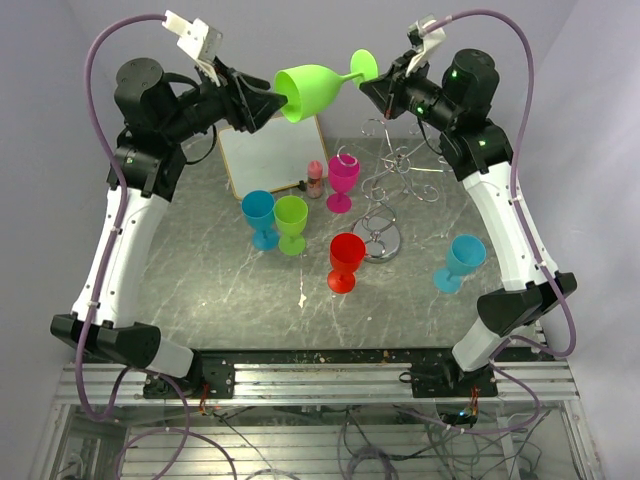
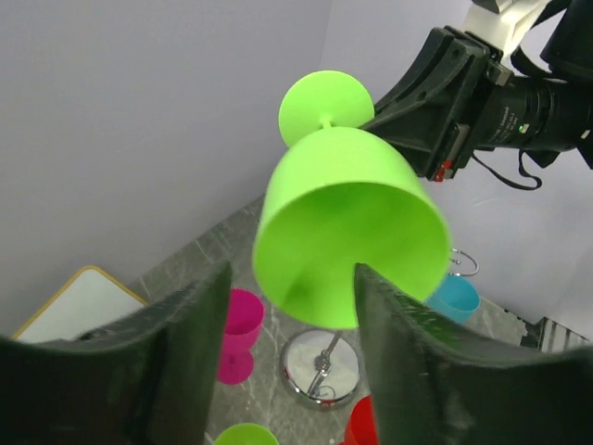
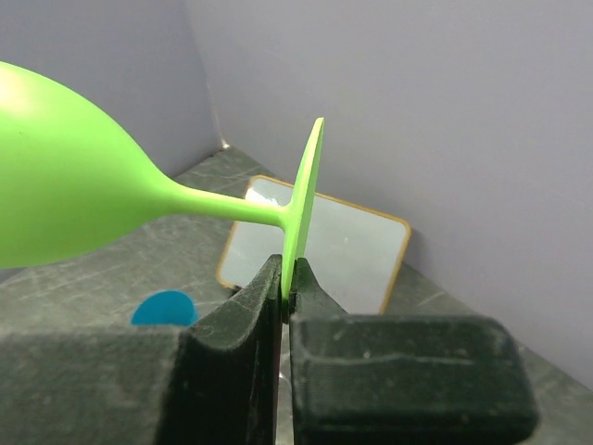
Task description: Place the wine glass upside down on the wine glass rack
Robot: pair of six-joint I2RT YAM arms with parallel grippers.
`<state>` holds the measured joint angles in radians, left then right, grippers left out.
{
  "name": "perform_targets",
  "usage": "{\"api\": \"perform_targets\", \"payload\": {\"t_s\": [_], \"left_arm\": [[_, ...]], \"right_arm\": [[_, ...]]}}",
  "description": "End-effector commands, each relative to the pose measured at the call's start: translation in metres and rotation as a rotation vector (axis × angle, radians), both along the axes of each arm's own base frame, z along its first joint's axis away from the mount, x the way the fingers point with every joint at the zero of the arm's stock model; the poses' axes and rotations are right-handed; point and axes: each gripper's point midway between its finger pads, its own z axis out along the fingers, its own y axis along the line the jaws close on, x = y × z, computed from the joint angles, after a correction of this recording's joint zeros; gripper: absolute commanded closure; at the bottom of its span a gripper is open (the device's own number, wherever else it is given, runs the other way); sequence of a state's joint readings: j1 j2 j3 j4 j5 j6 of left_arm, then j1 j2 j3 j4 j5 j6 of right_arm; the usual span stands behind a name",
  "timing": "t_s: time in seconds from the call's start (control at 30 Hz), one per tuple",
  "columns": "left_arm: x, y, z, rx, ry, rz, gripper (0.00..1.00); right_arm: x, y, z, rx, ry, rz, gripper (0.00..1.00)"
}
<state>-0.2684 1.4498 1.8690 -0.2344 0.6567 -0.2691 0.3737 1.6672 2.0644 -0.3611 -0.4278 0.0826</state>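
Note:
A lime-green wine glass [image 1: 315,90] hangs on its side high above the table, bowl mouth to the left and foot to the right. My right gripper [image 1: 372,80] is shut on the edge of the round foot [image 3: 301,199], which its jaws pinch tightly. My left gripper [image 1: 272,100] is open at the bowl's mouth [image 2: 347,241], one finger on each side of the rim. Whether those fingers touch the rim I cannot tell. The wine glass rack [image 1: 395,175], silver wire loops on a shiny round base [image 2: 321,366], stands below and to the right.
On the table stand a pink glass [image 1: 343,180], a blue glass [image 1: 260,215], a second green glass [image 1: 291,222], a red glass [image 1: 346,260] and a light blue glass [image 1: 460,260]. A white board [image 1: 265,155] and a small bottle [image 1: 315,178] sit at the back.

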Motion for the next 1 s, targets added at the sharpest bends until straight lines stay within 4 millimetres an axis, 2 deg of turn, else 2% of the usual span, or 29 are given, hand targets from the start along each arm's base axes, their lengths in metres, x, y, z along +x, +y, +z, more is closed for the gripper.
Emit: {"api": "perform_targets", "payload": {"t_s": [0.0, 0.1, 0.3, 0.4, 0.53, 0.67, 0.8, 0.97], "left_arm": [[-0.015, 0.014, 0.003, 0.033, -0.038, 0.065, 0.27], [-0.018, 0.025, -0.005, 0.083, -0.037, 0.119, 0.20], [-0.028, 0.053, -0.025, 0.230, -0.065, 0.242, 0.02], [-0.031, 0.068, -0.037, 0.301, -0.076, 0.288, 0.01], [-0.036, 0.082, -0.052, 0.382, -0.084, 0.316, 0.00], [-0.041, 0.089, -0.055, 0.416, -0.098, 0.325, 0.01], [-0.042, 0.087, -0.057, 0.422, -0.107, 0.306, 0.03], [-0.041, 0.085, -0.063, 0.426, -0.103, 0.295, 0.04]], "right_arm": [[0.009, -0.031, 0.016, -0.079, -0.104, -0.157, 1.00], [0.018, -0.058, 0.018, -0.158, -0.150, -0.284, 1.00], [0.030, -0.126, 0.022, -0.299, -0.196, -0.565, 1.00], [0.031, -0.162, 0.021, -0.406, -0.216, -0.724, 1.00], [0.031, -0.193, 0.025, -0.542, -0.258, -0.876, 1.00], [0.035, -0.214, 0.029, -0.676, -0.300, -0.990, 1.00], [0.047, -0.232, 0.030, -0.815, -0.325, -1.108, 1.00], [0.065, -0.233, 0.014, -0.966, -0.339, -1.106, 1.00]]}}
